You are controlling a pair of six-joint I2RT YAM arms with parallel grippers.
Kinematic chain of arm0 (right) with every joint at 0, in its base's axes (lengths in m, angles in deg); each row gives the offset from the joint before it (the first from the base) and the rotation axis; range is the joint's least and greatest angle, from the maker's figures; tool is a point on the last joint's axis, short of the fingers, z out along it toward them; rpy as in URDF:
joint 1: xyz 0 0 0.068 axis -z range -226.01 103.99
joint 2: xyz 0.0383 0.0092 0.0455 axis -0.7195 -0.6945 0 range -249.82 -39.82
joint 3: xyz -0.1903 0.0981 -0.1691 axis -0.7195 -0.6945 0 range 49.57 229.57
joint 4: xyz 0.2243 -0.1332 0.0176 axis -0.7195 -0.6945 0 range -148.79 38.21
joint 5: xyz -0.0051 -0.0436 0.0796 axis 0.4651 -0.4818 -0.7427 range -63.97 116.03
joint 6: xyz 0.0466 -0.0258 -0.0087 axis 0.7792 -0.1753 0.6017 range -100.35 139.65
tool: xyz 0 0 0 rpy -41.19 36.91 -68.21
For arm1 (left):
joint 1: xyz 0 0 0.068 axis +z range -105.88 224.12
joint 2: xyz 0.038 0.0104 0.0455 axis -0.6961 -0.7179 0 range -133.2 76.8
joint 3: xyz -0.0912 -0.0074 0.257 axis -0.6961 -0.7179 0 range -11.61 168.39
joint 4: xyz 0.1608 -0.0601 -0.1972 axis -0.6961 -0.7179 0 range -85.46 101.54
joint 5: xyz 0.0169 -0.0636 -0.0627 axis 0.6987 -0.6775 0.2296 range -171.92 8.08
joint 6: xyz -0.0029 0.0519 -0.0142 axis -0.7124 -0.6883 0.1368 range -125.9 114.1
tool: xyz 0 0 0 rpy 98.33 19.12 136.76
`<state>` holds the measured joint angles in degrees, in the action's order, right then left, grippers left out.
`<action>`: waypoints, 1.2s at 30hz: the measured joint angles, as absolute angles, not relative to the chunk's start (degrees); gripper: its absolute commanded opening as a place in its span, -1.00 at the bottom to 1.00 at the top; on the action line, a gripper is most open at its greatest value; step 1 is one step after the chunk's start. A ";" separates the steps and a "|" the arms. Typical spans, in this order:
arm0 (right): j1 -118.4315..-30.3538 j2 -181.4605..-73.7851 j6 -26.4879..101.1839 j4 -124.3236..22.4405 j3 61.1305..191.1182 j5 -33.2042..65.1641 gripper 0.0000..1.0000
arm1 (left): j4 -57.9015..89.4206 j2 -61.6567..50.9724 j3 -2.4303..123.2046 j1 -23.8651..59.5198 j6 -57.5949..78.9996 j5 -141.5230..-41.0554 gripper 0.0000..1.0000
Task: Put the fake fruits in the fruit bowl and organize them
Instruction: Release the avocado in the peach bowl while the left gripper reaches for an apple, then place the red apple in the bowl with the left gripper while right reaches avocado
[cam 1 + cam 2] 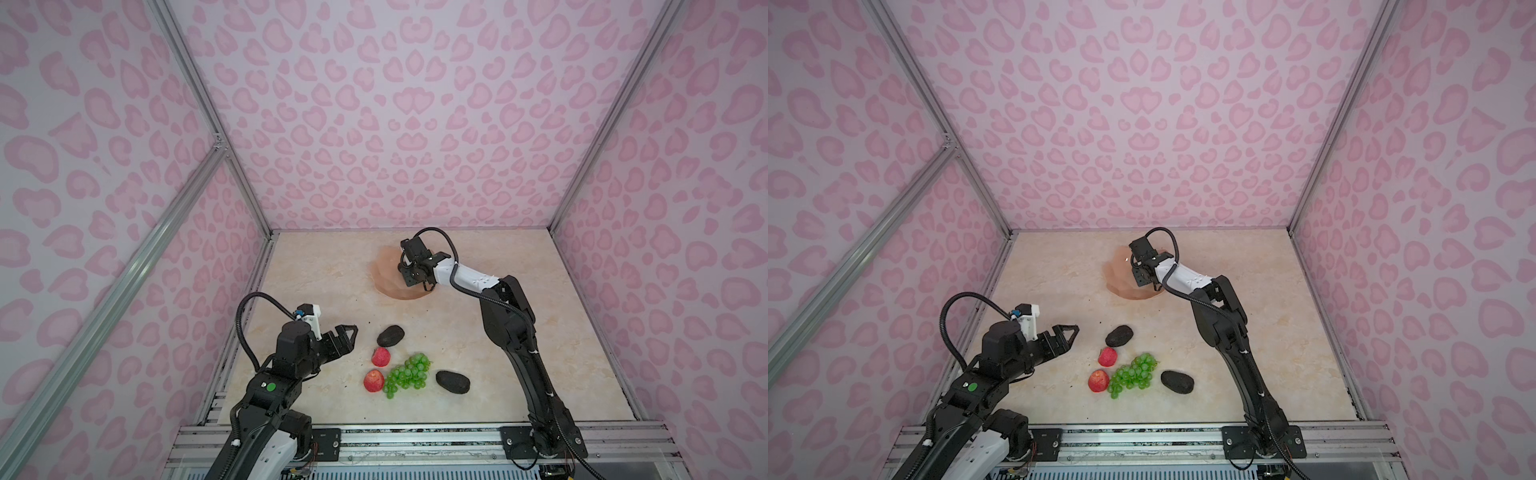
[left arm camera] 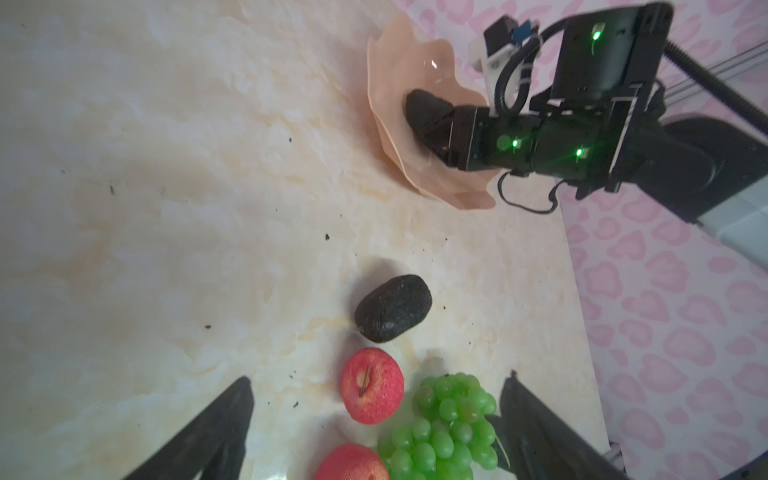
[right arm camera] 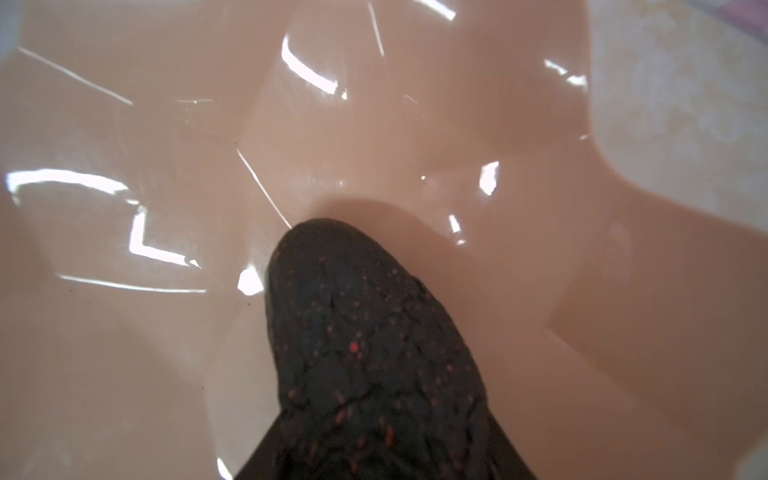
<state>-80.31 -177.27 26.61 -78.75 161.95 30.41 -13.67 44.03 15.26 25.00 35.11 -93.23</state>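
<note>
So the right gripper (image 2: 432,124) is down inside the peach fruit bowl (image 1: 384,276) at the far side of the table (image 1: 316,274), fingers opening around one dark avocado (image 3: 365,332), which hangs just over the bowl floor in the right wrist view. The left gripper (image 1: 347,334) hovers near the front left with its fingers spread wide, nothing in them. Still out on the table: two avocados (image 1: 390,336) (image 1: 453,381), two red fruits (image 1: 381,357) (image 1: 373,380), and the green grapes (image 1: 407,374) bunched between them.
</note>
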 measured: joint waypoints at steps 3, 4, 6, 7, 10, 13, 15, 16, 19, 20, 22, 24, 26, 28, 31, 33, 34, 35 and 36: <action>-80.40 -177.84 26.63 -79.34 162.95 29.56 0.36 | -15.99 44.07 14.06 20.65 37.23 -90.87 0.84; -80.42 -177.84 26.61 -80.02 162.98 29.21 0.44 | -16.47 44.20 13.40 18.99 37.95 -90.19 0.84; -80.49 -177.62 26.65 -80.54 163.00 29.13 0.58 | -17.24 44.59 12.18 16.11 39.20 -88.92 0.84; -80.45 -177.20 26.68 -80.83 163.00 28.97 0.63 | -17.52 44.88 11.61 14.77 39.70 -88.66 0.84; -80.45 -174.45 26.78 -81.38 162.91 28.97 0.74 | -17.93 45.32 10.10 10.80 41.45 -87.85 0.84; -80.45 -168.61 27.16 -80.11 160.86 28.62 0.80 | -17.83 45.38 8.83 6.29 43.02 -86.61 0.84; -80.40 -163.54 27.86 -78.69 157.67 28.60 0.82 | -17.48 45.08 8.20 3.19 43.90 -86.15 0.84; -80.40 -160.24 28.31 -77.11 155.11 28.56 0.83 | -17.08 44.62 7.98 1.64 44.20 -85.84 0.83; -80.40 -151.43 29.63 -72.85 146.93 28.49 0.86 | -16.62 43.15 7.46 -2.58 45.12 -84.25 0.84; -80.40 -148.35 30.00 -71.21 143.74 27.99 0.86 | -16.36 42.56 7.04 -4.55 45.47 -83.33 0.84; -80.40 -142.98 31.11 -68.17 137.82 27.40 0.86 | -15.95 41.23 6.34 -6.49 46.04 -82.32 0.84; -80.40 -138.43 32.29 -65.40 132.27 27.05 0.86 | -15.25 39.57 5.99 -7.00 46.41 -80.95 0.84; -80.40 -135.02 32.97 -64.44 128.27 26.72 0.86 | -14.39 37.58 5.91 -7.37 46.45 -79.61 0.84; -80.42 -132.22 33.80 -64.17 125.12 26.48 0.86 | -13.52 35.92 5.93 -7.37 46.45 -78.17 0.83; -80.45 -129.05 34.17 -63.65 121.84 26.46 0.85 | -12.10 34.19 6.04 -7.39 46.41 -76.42 0.80; -80.45 -127.94 34.26 -63.85 120.77 26.48 0.85 | -10.44 33.19 6.10 -7.41 46.28 -75.92 0.77; -80.45 -127.30 34.43 -64.06 120.18 26.55 0.85 | -9.63 32.70 6.10 -7.43 46.26 -75.90 0.74; -80.45 -126.65 34.46 -64.26 119.52 26.83 0.85 | -8.80 32.00 6.08 -7.43 46.26 -75.90 0.71; -80.45 -126.12 34.50 -64.37 118.98 27.29 0.85 | -7.88 31.35 5.86 -7.43 46.26 -75.90 0.68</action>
<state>-80.45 -126.12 34.50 -64.37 118.98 27.29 -7.88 31.35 5.86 -7.43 46.26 -75.90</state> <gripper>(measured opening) 0.925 0.867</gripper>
